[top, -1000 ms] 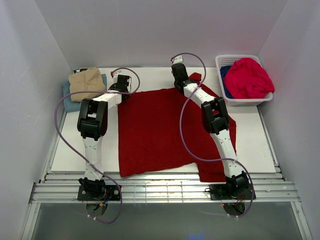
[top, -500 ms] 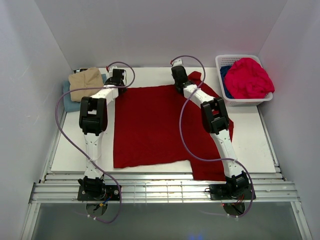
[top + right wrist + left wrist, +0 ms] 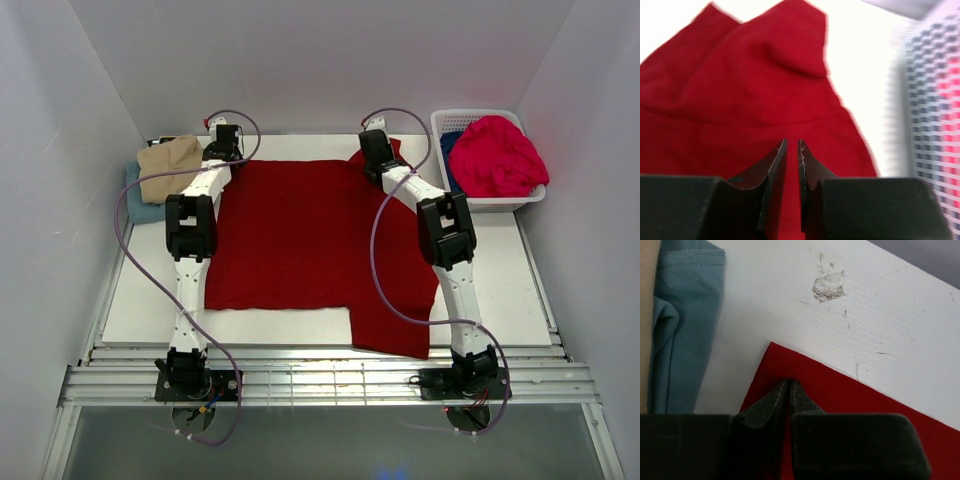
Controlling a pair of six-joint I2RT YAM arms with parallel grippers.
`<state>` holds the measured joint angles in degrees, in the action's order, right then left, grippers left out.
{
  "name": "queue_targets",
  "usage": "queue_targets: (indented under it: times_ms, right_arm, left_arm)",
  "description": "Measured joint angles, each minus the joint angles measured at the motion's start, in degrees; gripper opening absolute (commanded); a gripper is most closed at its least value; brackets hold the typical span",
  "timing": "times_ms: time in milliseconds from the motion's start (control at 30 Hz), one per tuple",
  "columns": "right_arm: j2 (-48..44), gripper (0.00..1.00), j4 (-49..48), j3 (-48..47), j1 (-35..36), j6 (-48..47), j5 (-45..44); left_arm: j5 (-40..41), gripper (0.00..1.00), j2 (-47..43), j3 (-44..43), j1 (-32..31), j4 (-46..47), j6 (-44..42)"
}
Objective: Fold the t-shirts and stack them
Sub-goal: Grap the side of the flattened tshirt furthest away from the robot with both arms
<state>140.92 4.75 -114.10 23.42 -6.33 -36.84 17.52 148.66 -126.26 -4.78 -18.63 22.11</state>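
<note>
Dark red t-shirt (image 3: 310, 240) is lying flat mid-worktop (image 3: 500, 270), stretching from both pincers toward the near edge. (KM)

Left pincer (image 3: 789, 381) is pinching its far-left corner; right pincer (image 3: 791, 142) is hovering barely parted, apparently gripping nothing, over the far-right corner. (JR)

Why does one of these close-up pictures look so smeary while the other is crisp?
Right wrist view: the red shirt and the basket are smeared, probably by motion, and the table glares white. Left wrist view: sharp, down to a scuff and the stitching on the blue shirt. Top view: evenly lit, soft shadows.
</note>
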Motion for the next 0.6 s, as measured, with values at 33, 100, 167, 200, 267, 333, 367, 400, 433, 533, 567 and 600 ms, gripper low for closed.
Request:
queue_targets:
  times_ms: [33,100,167,200,267,333,367,400,433,533,567,600]
  right_arm:
    - [-1.2,0.23,0.0,0.7,-0.5,0.3,-0.1]
    - [-3.7,0.25,-0.1,2.0,-1.5,1.0,-0.1]
    - [-6.2,0.3,-0.1,3.2,-2.4,1.8,-0.1]
    - [-7.1,0.33,-0.1,3.3,-2.9,2.2,-0.1]
    - [-8.2,0.47,-0.4,3.2,-3.5,2.9,-0.1]
    - [-8.0,0.55,0.5,1.2,-4.0,3.5,0.2]
    - [-7.3,0.58,1.6,-0.8,-4.3,3.9,0.7]
    - [-6.2,0.6,2.1,-3.0,-4.7,4.6,1.5]
    - [-4.9,0.62,2.6,-5.6,-5.0,5.2,2.5]
    - [-1.3,0.64,3.3,-11.1,-6.3,7.9,6.5]
    - [-0.2,0.64,3.4,-12.0,-6.8,9.3,8.1]
    - [0.5,0.64,3.7,-12.3,-7.5,10.7,9.8]
  left_arm:
    - [-0.1,0.18,0.0,0.0,0.1,-0.1,0.0]
    - [-0.4,0.19,0.0,0.0,0.2,-0.1,-0.1]
    - [-0.5,0.22,-0.1,0.2,0.3,0.2,-0.3]
    - [-0.7,0.23,-0.3,0.7,0.3,0.7,-0.3]
    - [-1.0,0.27,-1.5,3.0,0.3,2.1,-0.4]
    - [-1.3,0.33,-2.9,5.6,0.3,3.3,-0.5]
    - [-1.5,0.34,-3.5,6.8,0.3,3.9,-0.7]
    - [-1.5,0.39,-4.1,7.6,0.3,4.2,-0.7]
    - [-1.7,0.5,-4.6,8.5,0.3,4.5,-0.9]
    - [-2.3,0.74,-5.8,9.9,0.3,4.4,-1.6]
    - [-2.4,0.78,-6.1,10.2,0.3,4.5,-1.8]
    - [-2.5,0.8,-6.2,10.4,0.2,4.7,-1.9]
